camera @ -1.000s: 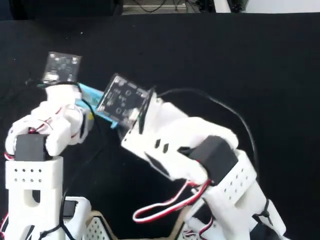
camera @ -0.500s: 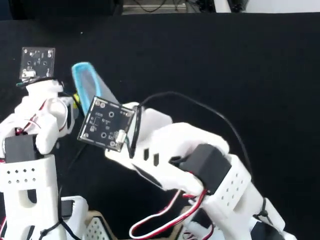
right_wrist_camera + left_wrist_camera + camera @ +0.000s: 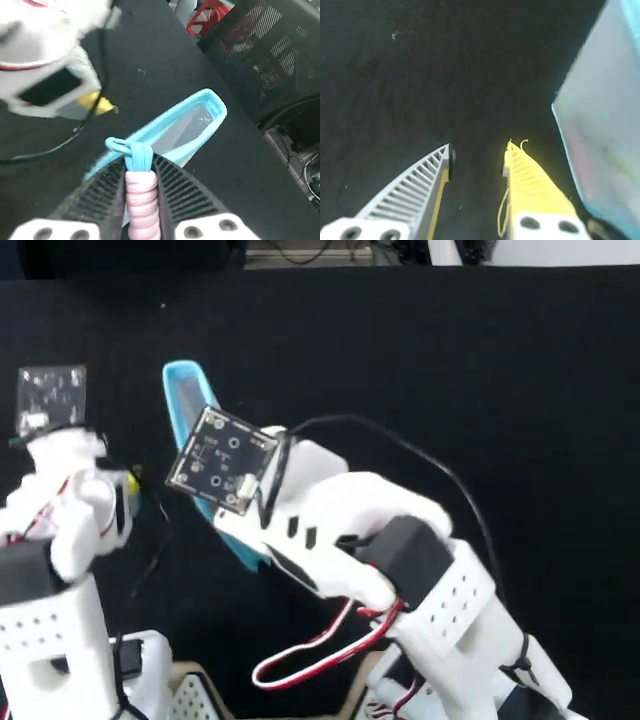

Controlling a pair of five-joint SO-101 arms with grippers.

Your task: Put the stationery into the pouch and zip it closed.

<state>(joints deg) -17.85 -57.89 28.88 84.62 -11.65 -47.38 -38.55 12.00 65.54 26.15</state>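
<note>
The light-blue pouch (image 3: pixel 186 398) hangs slantwise above the black table, its near end hidden under the right arm (image 3: pixel 340 530). In the right wrist view my right gripper (image 3: pixel 138 167) is shut on the pouch's pull, a pink coiled cord (image 3: pixel 141 200) ending in a blue loop (image 3: pixel 129 149). The pouch (image 3: pixel 187 120) stretches away beyond it. My left gripper (image 3: pixel 477 155) is open over bare cloth with nothing between its fingers, and the pouch (image 3: pixel 600 135) hangs just beside its yellow finger (image 3: pixel 530 190). The left arm (image 3: pixel 75 510) stands to the pouch's left. No loose stationery shows.
Black cloth (image 3: pixel 450 360) covers the table, open to the right and far side. A black cable (image 3: pixel 420 450) loops over the right arm. Beyond the table edge stand a mesh chair (image 3: pixel 260 45) and a red object (image 3: pixel 210 15).
The left arm has drawn back to the left, away from the pouch. The right arm has shifted, and the pouch has swung out so more of it shows.
</note>
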